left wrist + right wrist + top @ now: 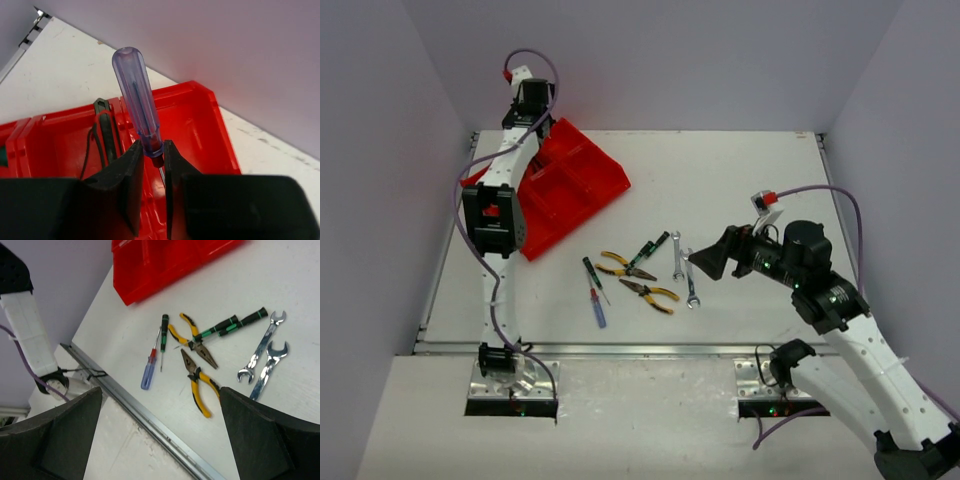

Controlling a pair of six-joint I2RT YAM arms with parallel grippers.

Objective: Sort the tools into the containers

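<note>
My left gripper (pixel 152 148) is shut on the neck of a clear blue screwdriver (pixel 136 95), held handle-up over a compartment of the red tray (pixel 200 125). In the top view that gripper (pixel 540 132) is over the tray's (pixel 582 182) far end. My right gripper (pixel 692 261) is open and empty above the loose tools. Under it (pixel 160 405) lie a blue screwdriver (pixel 149 371), a thin green-black screwdriver (pixel 163 335), two yellow pliers (pixel 200 385), two green-black screwdrivers (pixel 235 322) and two silver wrenches (pixel 262 347).
A dark tool (pixel 105 132) lies in the tray compartment left of the held screwdriver. A metal rail (pixel 620 348) runs along the table's near edge. Purple walls close in the left, back and right sides.
</note>
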